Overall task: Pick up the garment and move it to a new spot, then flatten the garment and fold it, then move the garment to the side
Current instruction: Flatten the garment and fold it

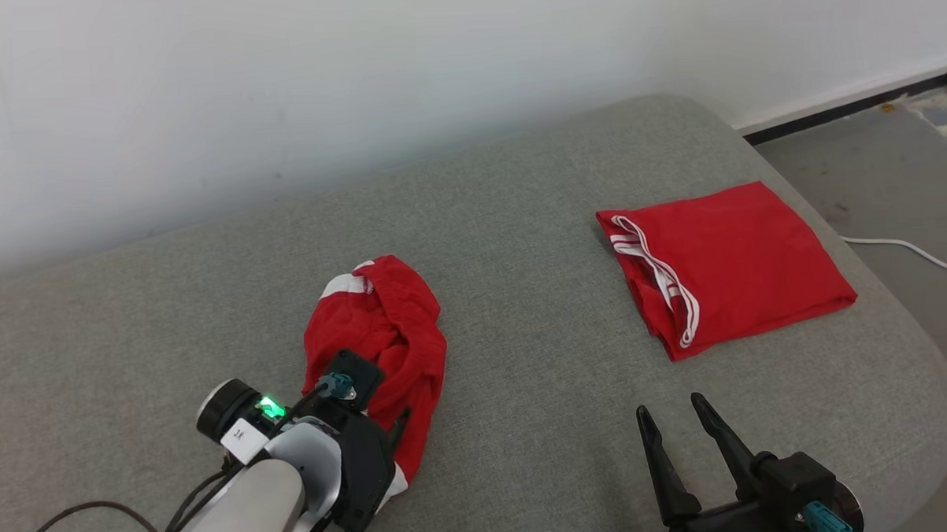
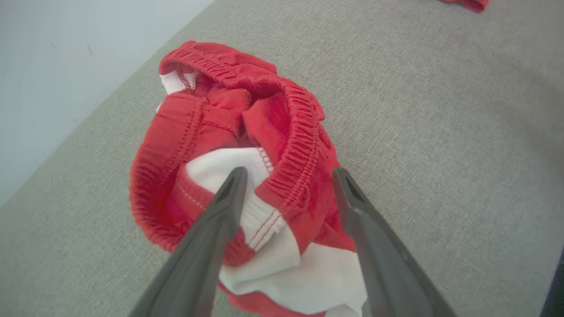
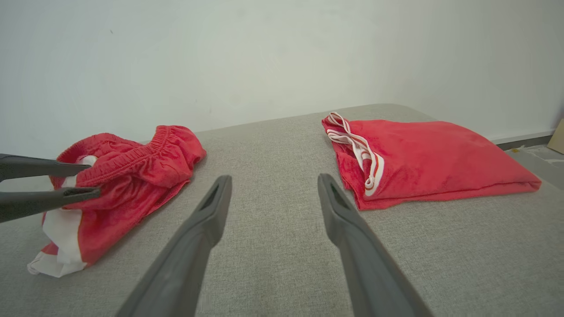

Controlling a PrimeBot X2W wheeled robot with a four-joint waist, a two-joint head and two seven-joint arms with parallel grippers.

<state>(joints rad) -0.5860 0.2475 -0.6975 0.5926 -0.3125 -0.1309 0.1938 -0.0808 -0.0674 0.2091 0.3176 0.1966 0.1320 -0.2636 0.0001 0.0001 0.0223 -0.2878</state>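
Note:
A crumpled red garment (image 1: 381, 332) with white panels and an elastic waistband lies on the grey cushioned surface (image 1: 524, 359), left of middle. My left gripper (image 2: 289, 172) is open, angled down onto its near end, and a fold of the waistband (image 2: 295, 145) sits between its two fingers. In the right wrist view the garment (image 3: 132, 176) lies at the left, with the left gripper (image 3: 93, 179) reaching in from that edge, fabric between its tips. My right gripper (image 1: 670, 404) is open and holds nothing, low over bare cushion near the front right.
A second red garment (image 1: 725, 265) with white trim lies neatly folded at the right end of the surface, near its rounded edge (image 1: 909, 322). Beyond that edge is grey floor with a white cable (image 1: 914, 252). A white wall (image 1: 357, 81) runs along the back.

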